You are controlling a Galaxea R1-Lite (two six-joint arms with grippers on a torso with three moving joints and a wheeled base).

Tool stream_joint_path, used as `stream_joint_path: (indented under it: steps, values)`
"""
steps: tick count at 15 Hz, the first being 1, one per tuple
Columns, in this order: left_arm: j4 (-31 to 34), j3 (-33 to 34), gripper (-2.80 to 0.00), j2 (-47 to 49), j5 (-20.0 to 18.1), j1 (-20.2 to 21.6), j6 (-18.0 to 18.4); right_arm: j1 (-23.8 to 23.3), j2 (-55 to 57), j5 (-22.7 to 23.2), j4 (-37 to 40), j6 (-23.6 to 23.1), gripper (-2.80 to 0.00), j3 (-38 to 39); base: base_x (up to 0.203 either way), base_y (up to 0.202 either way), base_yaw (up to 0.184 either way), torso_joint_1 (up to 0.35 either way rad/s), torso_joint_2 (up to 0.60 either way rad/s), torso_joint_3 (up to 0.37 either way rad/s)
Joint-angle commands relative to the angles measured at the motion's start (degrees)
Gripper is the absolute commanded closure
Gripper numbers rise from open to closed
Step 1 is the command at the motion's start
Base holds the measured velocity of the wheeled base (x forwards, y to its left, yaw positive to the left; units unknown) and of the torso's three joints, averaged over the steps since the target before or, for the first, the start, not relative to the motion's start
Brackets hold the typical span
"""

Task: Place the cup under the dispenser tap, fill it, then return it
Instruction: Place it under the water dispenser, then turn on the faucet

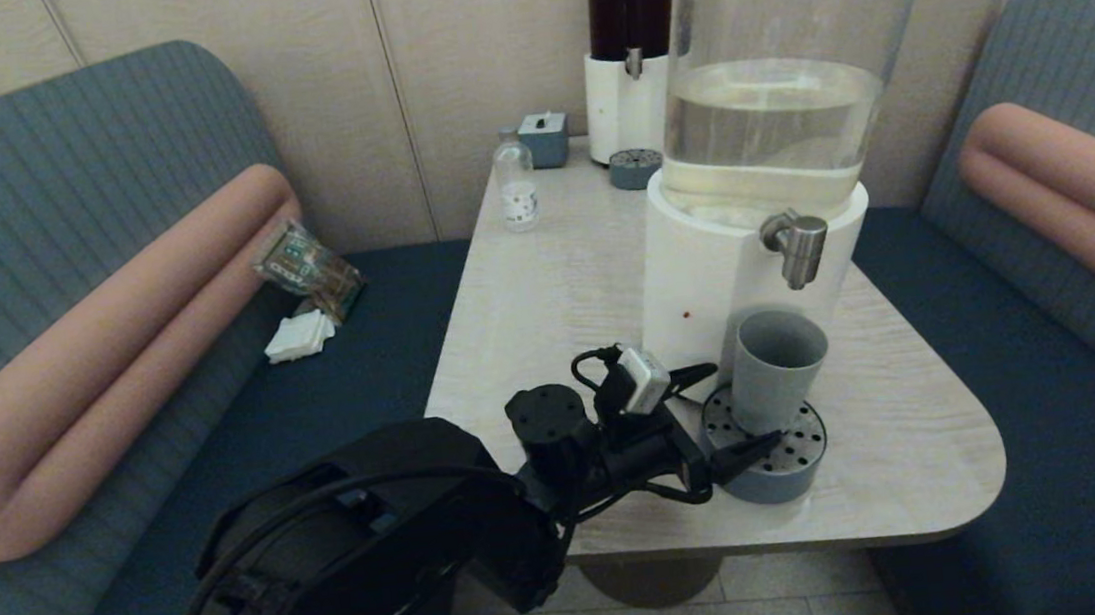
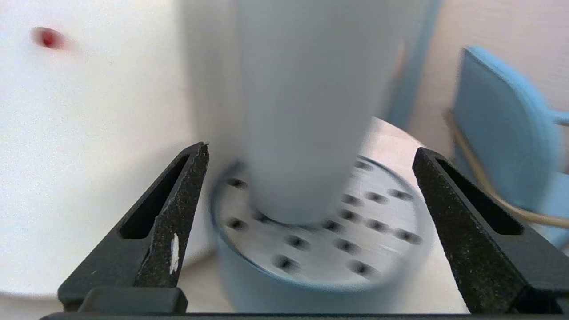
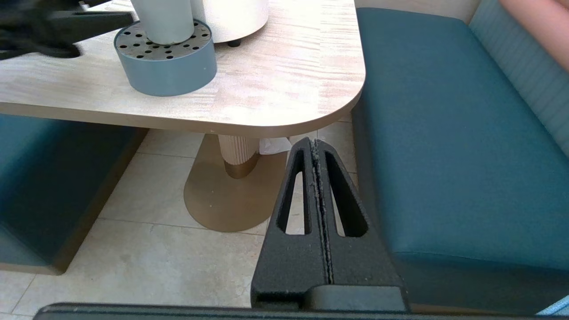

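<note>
The grey-blue cup [image 1: 777,371] stands upright on the round perforated tray [image 1: 804,464], directly beneath the steel dispenser tap [image 1: 796,245] of the large clear-liquid dispenser [image 1: 771,125]. No stream falls from the tap. My left gripper [image 1: 744,403] is open at the cup's left side, low by its base. In the left wrist view the cup [image 2: 302,111] rises just ahead of the left gripper [image 2: 311,149], whose fingers stand wide apart and touch nothing. My right gripper [image 3: 314,142] is shut and empty, parked below the table's near right corner.
The dispenser's white base [image 2: 89,133] is close beside the left gripper. At the table's far end are a red-liquid dispenser [image 1: 632,38], a second tray [image 1: 636,168], a small glass bottle [image 1: 517,190] and a blue box [image 1: 544,139]. Benches flank the table [image 1: 555,277].
</note>
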Motion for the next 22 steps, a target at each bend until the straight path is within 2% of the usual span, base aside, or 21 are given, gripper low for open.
stream_joint_path:
  steps: [1,4,7,8,12,14,18,20,22]
  values:
    - [-0.63,6.41,-2.8,-5.78,-0.45,0.95,-0.09,0.0,0.07,0.0,0.0,0.0,0.0,0.09,0.0,0.0,0.0,0.0,0.0,0.0]
    - [-0.65,16.46,-2.8,-11.0,-0.55,2.62,-0.05,0.0,0.07,0.0,0.0,0.0,0.0,0.09,0.0,0.0,0.0,0.0,0.0,0.0]
    - [-0.65,29.63,-2.8,-21.8,-0.75,5.96,0.04,0.0,0.07,0.0,0.0,0.0,0.0,0.09,0.0,0.0,0.0,0.0,0.0,0.0]
    - [-0.65,33.41,0.0,-26.05,-0.79,7.87,0.09,0.0,0.07,0.0,0.0,0.0,0.0,0.01,0.0,0.0,0.0,0.0,0.0,0.0]
    - [-0.65,47.35,0.0,-44.54,-0.04,19.56,-0.84,0.0,0.07,0.0,0.0,-0.01,0.0,0.09,0.0,0.0,0.0,0.0,0.0,0.0]
    - [-0.65,52.71,0.0,-52.96,3.18,25.51,-1.52,0.0,0.07,0.0,0.0,0.0,0.0,0.09,0.0,0.0,0.0,0.0,0.0,0.0]
    - [1.19,60.41,0.0,-71.91,12.35,29.6,-3.74,0.0,0.07,0.0,0.0,0.0,0.0,0.09,0.0,0.0,0.0,0.0,0.0,0.0]
    - [6.99,61.96,0.0,-82.75,16.3,30.7,-4.22,0.0,0.07,0.0,0.0,0.0,0.0,0.09,0.0,0.0,0.0,0.0,0.0,0.0]
    - [16.39,61.84,0.0,-93.14,20.17,31.78,-4.4,0.0,0.07,0.0,0.0,0.0,0.0,0.09,0.0,0.0,0.0,0.0,0.0,0.0]
